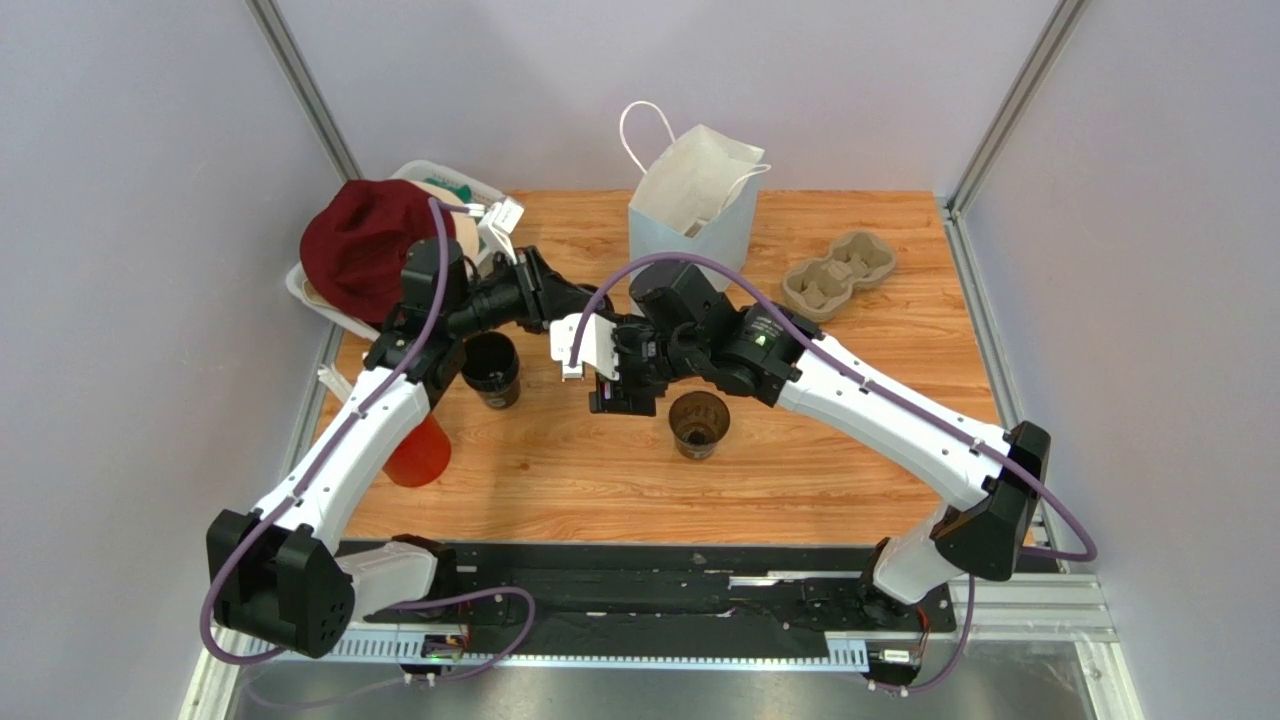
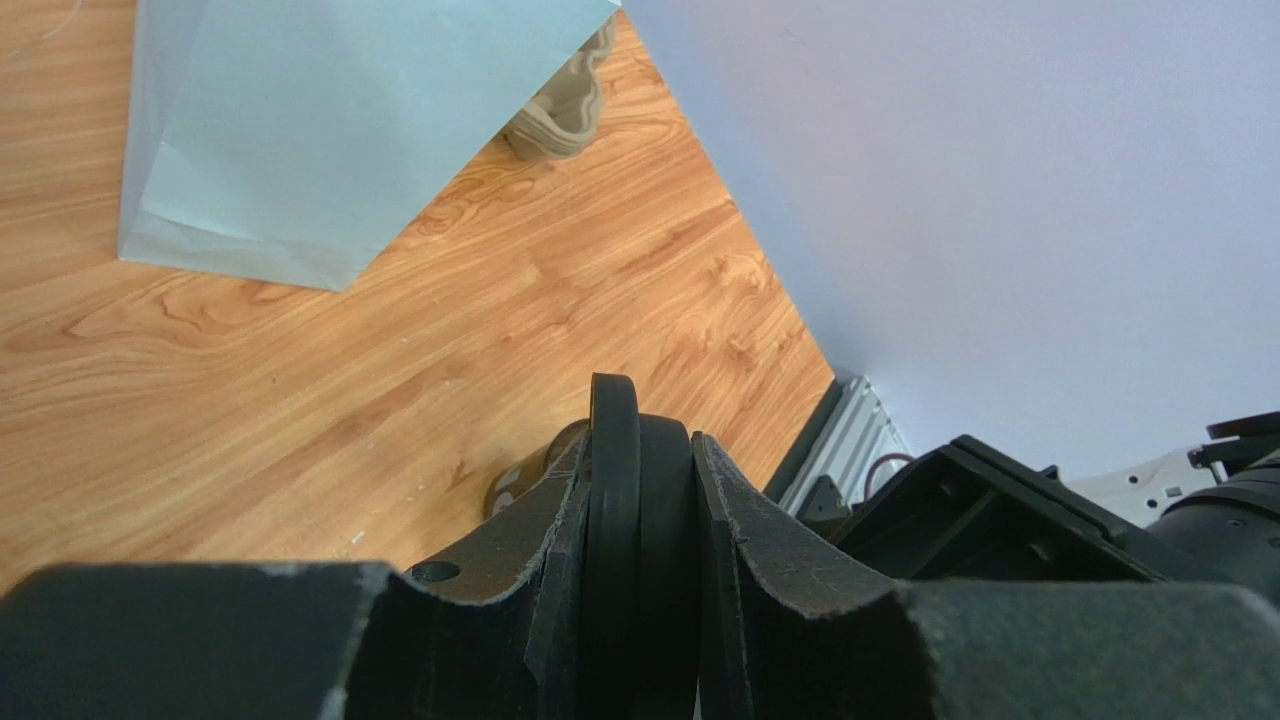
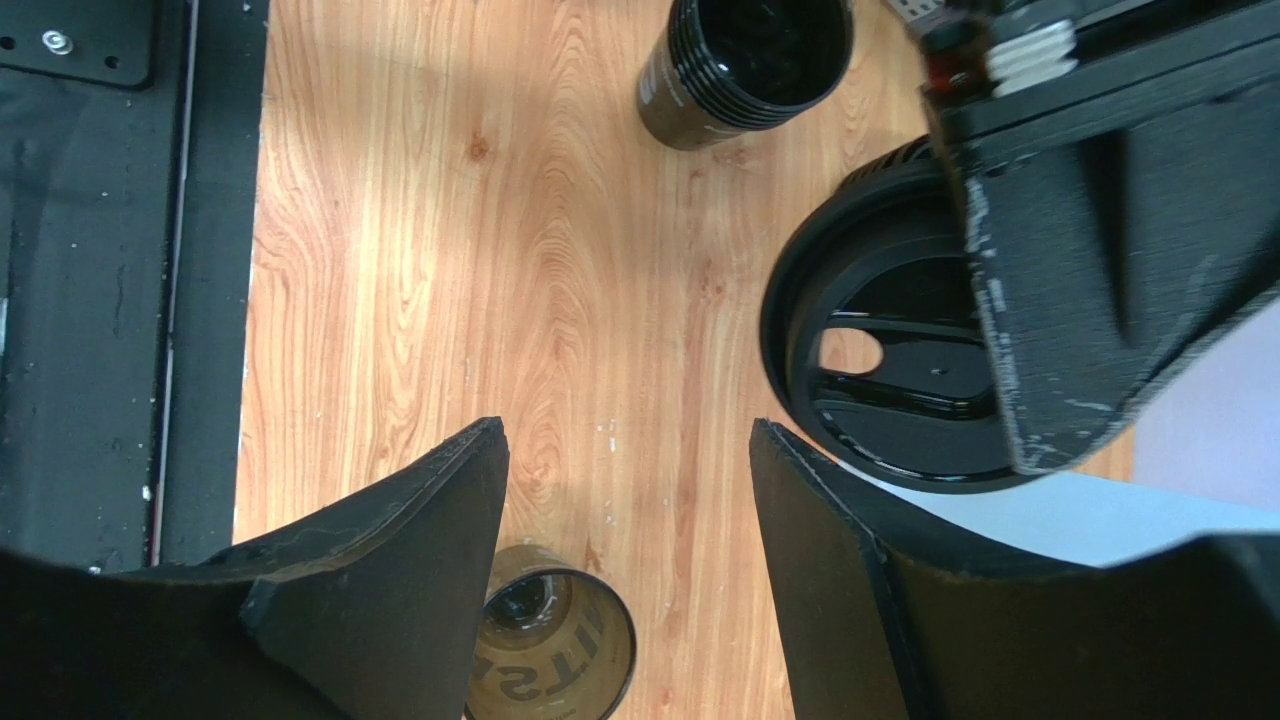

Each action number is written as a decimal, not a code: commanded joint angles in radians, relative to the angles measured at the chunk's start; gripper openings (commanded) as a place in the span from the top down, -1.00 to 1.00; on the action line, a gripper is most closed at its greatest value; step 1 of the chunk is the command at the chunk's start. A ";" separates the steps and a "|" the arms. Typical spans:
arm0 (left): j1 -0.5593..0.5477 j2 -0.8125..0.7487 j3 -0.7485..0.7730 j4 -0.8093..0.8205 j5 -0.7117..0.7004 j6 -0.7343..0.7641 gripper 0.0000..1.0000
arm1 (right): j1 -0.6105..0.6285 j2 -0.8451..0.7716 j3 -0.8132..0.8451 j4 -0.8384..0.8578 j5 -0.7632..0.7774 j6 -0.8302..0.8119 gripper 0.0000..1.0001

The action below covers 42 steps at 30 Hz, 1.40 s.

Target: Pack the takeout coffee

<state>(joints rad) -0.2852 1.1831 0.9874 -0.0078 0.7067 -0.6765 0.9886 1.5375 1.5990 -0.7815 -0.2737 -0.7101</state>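
At the middle of the bench point(image 1: 601, 480), the takeout coffee point(image 1: 699, 423) is standing uncovered, well apart from the pale-blue paper bag point(image 1: 694, 203) at the far edge. The left fingers point(image 2: 781, 555) are pinching a black lid point(image 2: 639, 540) by its edge close by. The right fingers point(image 3: 383, 563) are hanging well spread over the cup, gripping nothing. By my judgement, capping and bagging are both waiting, so most of the job is remaining.
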 commanded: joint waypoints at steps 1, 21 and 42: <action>0.006 0.006 -0.006 0.048 0.022 -0.026 0.49 | 0.015 -0.004 0.059 0.030 0.054 -0.009 -0.31; 0.006 0.015 -0.009 0.078 0.082 -0.075 0.55 | 0.021 0.085 0.125 0.042 0.076 -0.011 -0.19; 0.008 -0.004 -0.021 0.127 0.129 -0.126 0.50 | 0.021 0.121 0.110 0.090 0.153 -0.029 1.00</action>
<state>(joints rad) -0.2745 1.2011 0.9611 0.0483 0.7910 -0.7654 1.0061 1.6348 1.6825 -0.7227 -0.1310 -0.7319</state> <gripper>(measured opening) 0.335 0.036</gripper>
